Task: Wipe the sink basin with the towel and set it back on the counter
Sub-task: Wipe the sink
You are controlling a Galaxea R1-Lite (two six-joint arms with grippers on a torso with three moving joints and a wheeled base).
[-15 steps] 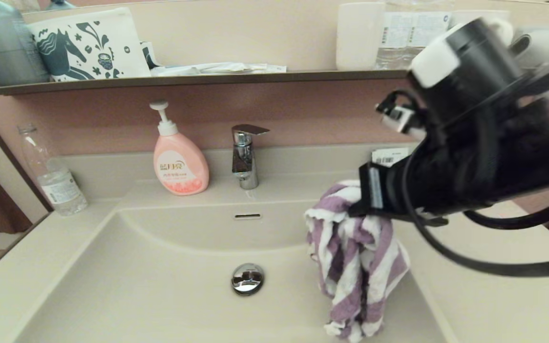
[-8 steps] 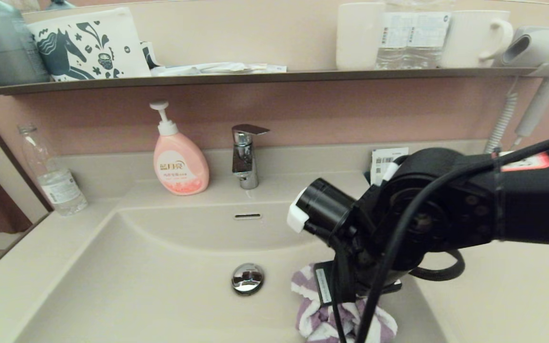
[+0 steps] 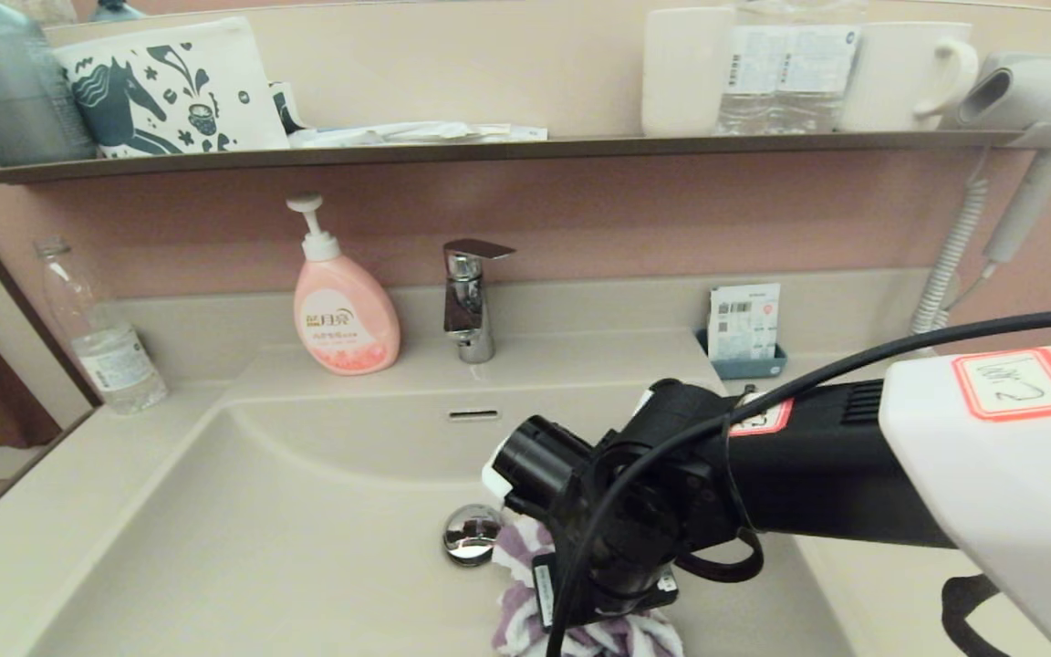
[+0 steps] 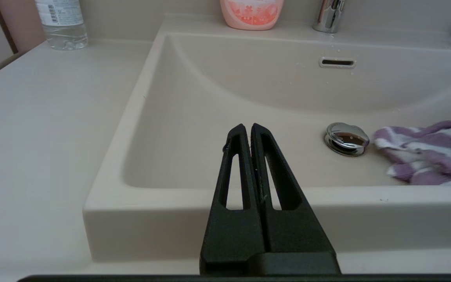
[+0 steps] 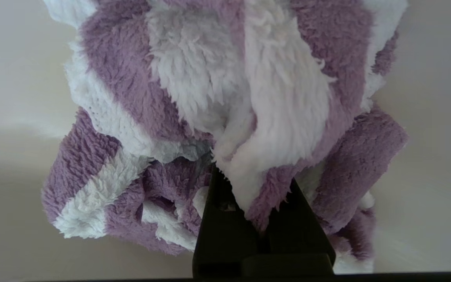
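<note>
Pink wall, a dark shelf [image 3: 452, 149] of cups and bottles, and below it a cream tabletop [image 3: 890, 584] with the basin [image 3: 243, 511] sunk into it; a soap bottle [image 3: 343, 306] and tap [image 3: 469, 297] stand at the back rim.

Down in the basin, just right of the drain plug [image 3: 473, 533], lies the towel [image 3: 525, 584], bunched on the floor of the bowl under the right gripper [image 5: 255, 184]. Its jaws are clenched on a fold near the middle of the bundle, one white-and-purple pleat pinched between them while the loose ends spread out around and ahead of the tips. From the left wrist view the cloth's edge sits near the plug, apart from it.

Judging by its thick pile and the way it slumps, the towel is light, soft and limp, with nothing stiff to push against. It should drag easily over the smooth basin but will trail and fold rather than hold a flat face. A grip on a gathered central fold, as here, looks sound; a single thin edge could slip out.

The left gripper [image 4: 249, 135] is parked at the basin's near edge, jaws closed on nothing.
</note>
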